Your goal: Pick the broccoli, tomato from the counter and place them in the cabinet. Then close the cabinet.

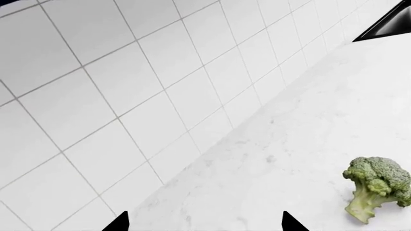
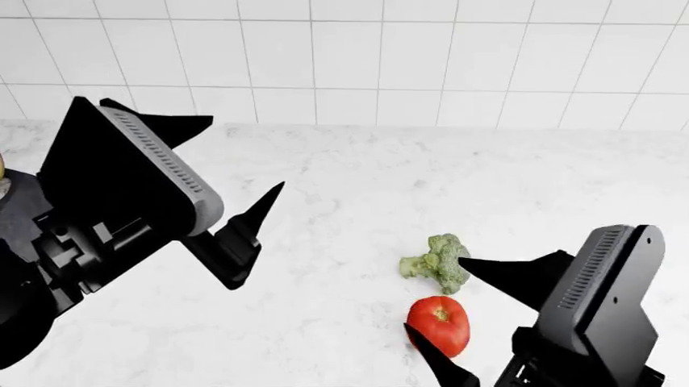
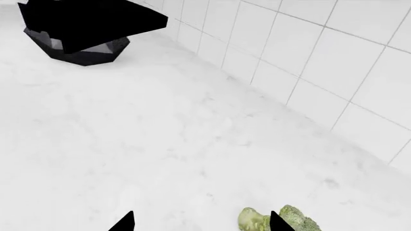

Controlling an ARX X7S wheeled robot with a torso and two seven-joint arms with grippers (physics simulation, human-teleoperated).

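The broccoli point(image 2: 440, 263) lies on its side on the white marble counter point(image 2: 356, 185), with the red tomato point(image 2: 441, 321) just in front of it. My right gripper point(image 2: 434, 294) is open, one fingertip beside the broccoli and the other by the tomato's near side. In the right wrist view the right gripper point(image 3: 202, 221) has bare counter between its tips and the broccoli point(image 3: 255, 221) at one tip; the tomato is hidden there. My left gripper point(image 2: 248, 151) hovers open and empty to the left. In its wrist view the left gripper point(image 1: 205, 221) is well off from the broccoli point(image 1: 376, 185). The cabinet is out of view.
A white tiled wall point(image 2: 344, 56) backs the counter. A dark angular object point(image 1: 385, 21) sits at the counter's far end in the left wrist view. The left arm's black body point(image 3: 90, 19) looms over a dark bowl-like shape point(image 3: 77, 52).
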